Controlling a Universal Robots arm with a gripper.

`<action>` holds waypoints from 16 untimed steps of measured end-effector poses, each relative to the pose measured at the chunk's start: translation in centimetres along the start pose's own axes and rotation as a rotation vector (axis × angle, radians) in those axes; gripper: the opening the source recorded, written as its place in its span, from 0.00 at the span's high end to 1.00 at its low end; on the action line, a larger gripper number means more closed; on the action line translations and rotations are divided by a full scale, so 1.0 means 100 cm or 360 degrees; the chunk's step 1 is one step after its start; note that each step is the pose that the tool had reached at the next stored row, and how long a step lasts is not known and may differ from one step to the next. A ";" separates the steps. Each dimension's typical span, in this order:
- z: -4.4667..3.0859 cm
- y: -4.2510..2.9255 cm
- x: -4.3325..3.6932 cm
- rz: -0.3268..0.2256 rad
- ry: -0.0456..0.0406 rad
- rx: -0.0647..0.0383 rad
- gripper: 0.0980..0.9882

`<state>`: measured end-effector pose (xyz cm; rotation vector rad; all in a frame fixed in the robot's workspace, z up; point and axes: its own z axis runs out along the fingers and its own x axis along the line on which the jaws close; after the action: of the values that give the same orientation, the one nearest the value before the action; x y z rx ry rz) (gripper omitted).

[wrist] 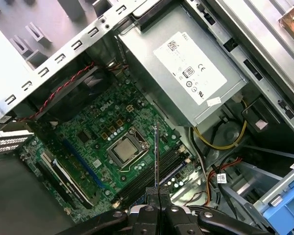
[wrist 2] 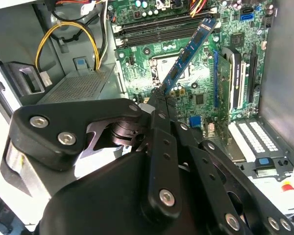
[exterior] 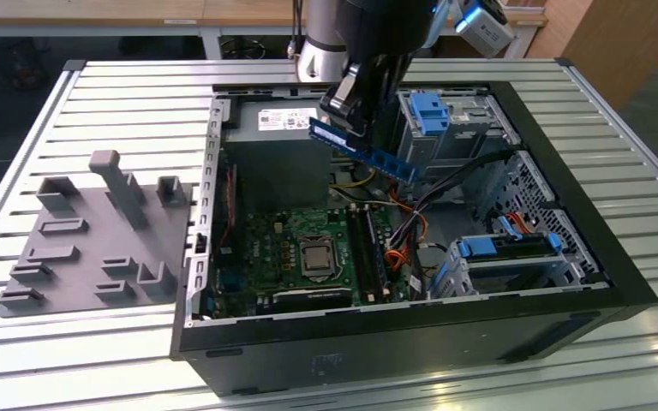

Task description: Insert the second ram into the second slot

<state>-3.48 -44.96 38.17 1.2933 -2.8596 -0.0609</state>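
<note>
RAM stick [exterior: 363, 152], the thin blue one, is up in the air over the open computer case [exterior: 421, 312]. The gripper [exterior: 341, 116] holds it near its middle. Its jaws are pinched tight on the stick, with only the thin board between them. In the exterior view the stick slopes down toward the exterior view's right.

Below it lies the green motherboard [exterior: 295, 240] on the floor of the case. The long dark RAM slots [exterior: 366, 244] sit just beside the square processor socket [exterior: 312, 255]. The stick is well above the slots and does not touch them.

In the second wrist view the stick [wrist 2: 188, 54] pokes out from the black fingertips [wrist 2: 159, 105] and points toward the slots [wrist 2: 161, 29]. In the first wrist view it [wrist: 156, 156] shows as a thin line, edge on.

A grey power supply [wrist: 186, 73] fills one corner of the case. A grey tray [exterior: 89, 240] with upright holders rests on the slatted table [exterior: 112, 111], on the exterior view's left.
</note>
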 end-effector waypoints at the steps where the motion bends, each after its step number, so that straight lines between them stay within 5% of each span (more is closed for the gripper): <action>1: 0.0000 0.0000 0.0000 0.0010 0.0000 0.0000 0.98; 16: 0.0002 0.0000 0.0000 0.0152 -0.0005 0.0002 0.98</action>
<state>-3.48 -44.96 38.15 1.1561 -2.9197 -0.0610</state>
